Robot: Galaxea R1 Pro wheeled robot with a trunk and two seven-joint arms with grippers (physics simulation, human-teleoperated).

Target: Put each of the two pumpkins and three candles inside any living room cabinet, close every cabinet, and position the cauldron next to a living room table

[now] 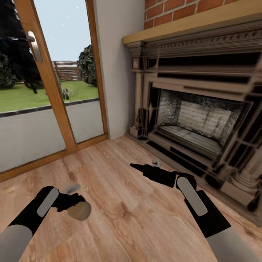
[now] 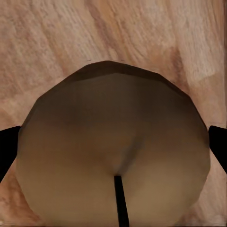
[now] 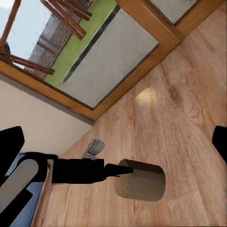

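Low at the robot's left, one candle [image 1: 80, 210], a stubby beige-tan cylinder, sits clamped in the left gripper [image 1: 74, 204], held clear above the wooden floor [image 1: 120, 203]. From the left wrist view the candle's [image 2: 113, 151] round end face looms close, dark fingers [image 2: 7, 151] showing at either side of it, floor planks behind. From the right wrist view the candle [image 3: 140, 180] is seen side-on, gripped at its end by the black left gripper [image 3: 111, 171], well off the floor.

Right gripper [image 1: 135, 166] reaches forward over the floor toward the hearth; its jaws are wide open with nothing between them. In its own wrist view the fingertips [image 3: 10, 142] sit at the picture's two edges, wide apart.

Two small grey pieces are parts of the robot's own grippers, one on each.

Ornate stone-coloured fireplace [image 1: 203, 109] fills the right side, with a pale wood mantel [image 1: 196, 22] and red brick [image 1: 182, 9] above. To the left, a wood-framed glass door [image 1: 54, 91] with a handle [image 1: 34, 45], looking out on grass, trees and a fence.
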